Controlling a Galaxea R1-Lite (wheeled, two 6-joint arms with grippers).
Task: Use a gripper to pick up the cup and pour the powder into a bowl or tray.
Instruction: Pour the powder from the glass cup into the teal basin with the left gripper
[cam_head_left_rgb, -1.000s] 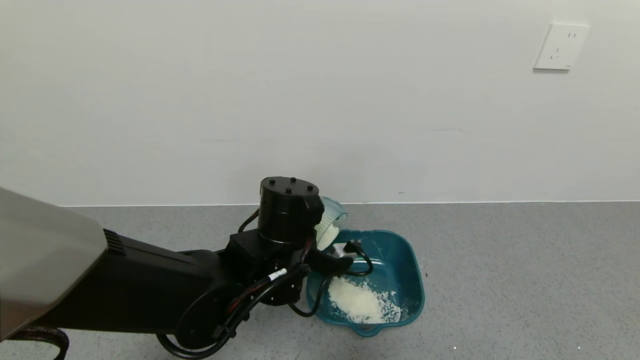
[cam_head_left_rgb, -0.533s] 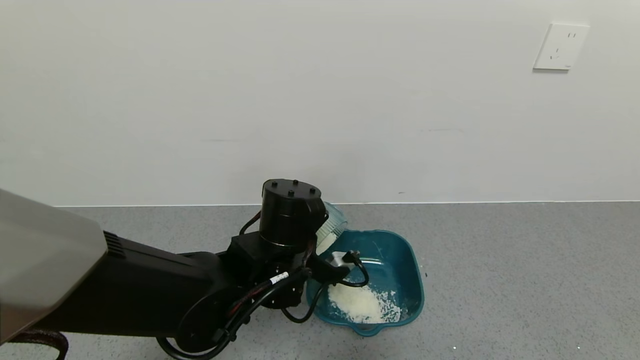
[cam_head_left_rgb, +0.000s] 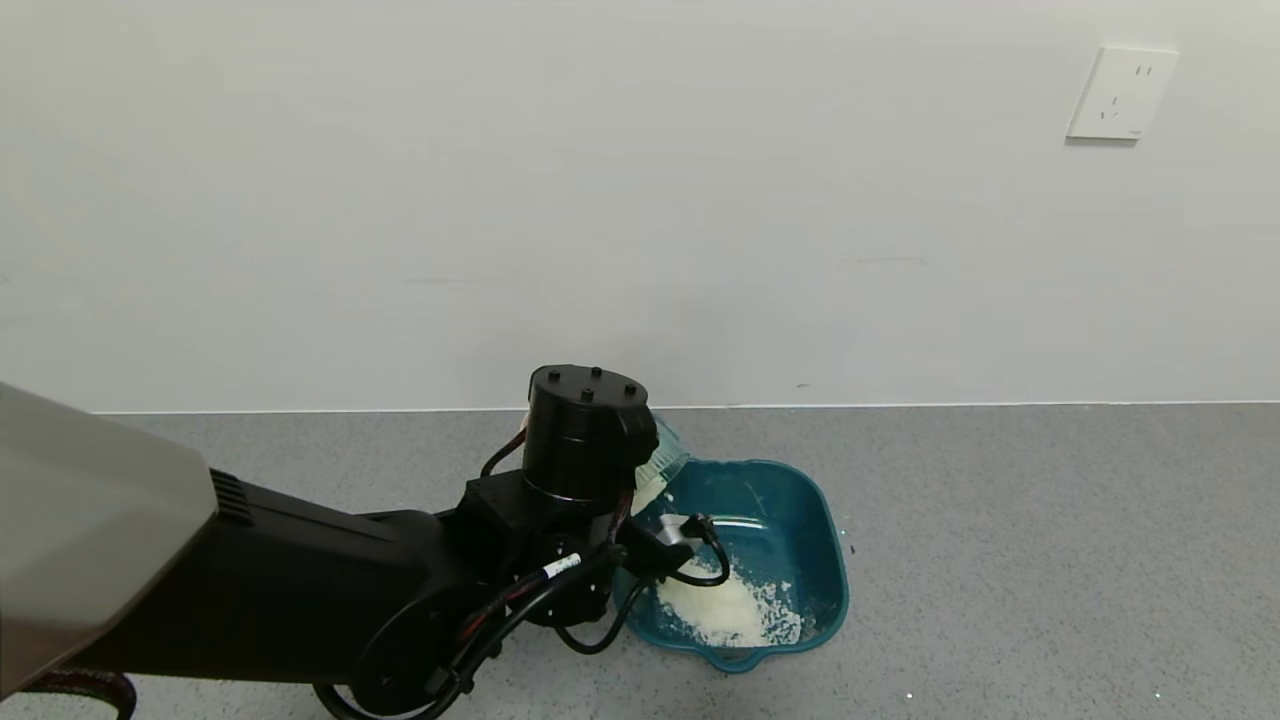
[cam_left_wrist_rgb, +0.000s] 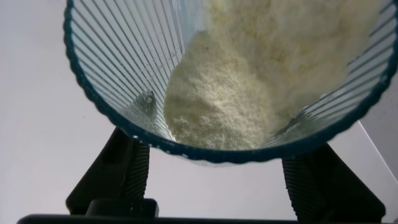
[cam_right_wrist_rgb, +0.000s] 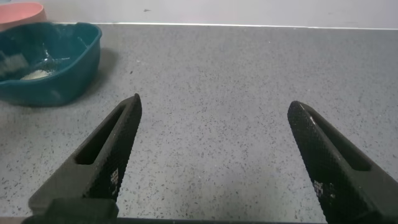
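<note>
My left gripper (cam_head_left_rgb: 652, 487) is shut on the ribbed pale blue-green cup (cam_head_left_rgb: 667, 457) and holds it tipped over the far-left corner of the dark teal basin (cam_head_left_rgb: 832, 545). A heap of white powder (cam_head_left_rgb: 722, 610) lies in the basin. In the left wrist view the cup (cam_left_wrist_rgb: 118, 68) fills the frame, powder (cam_left_wrist_rgb: 236, 93) lies against its lower wall at the rim, and my fingers (cam_left_wrist_rgb: 134, 168) stand on both sides of it. My right gripper (cam_right_wrist_rgb: 214, 104) is open and empty above bare table, right of the basin (cam_right_wrist_rgb: 68, 68).
A pink bowl (cam_right_wrist_rgb: 22, 11) sits left of the basin, mostly hidden by my arm, by the wall. A few white specks lie on the grey table (cam_head_left_rgb: 1000, 560) around the basin. A white wall with a socket (cam_head_left_rgb: 1120, 92) closes off the back.
My left wrist has turned a little but hardly shifted. The cup has tipped a little more, at about the same height over the basin.
</note>
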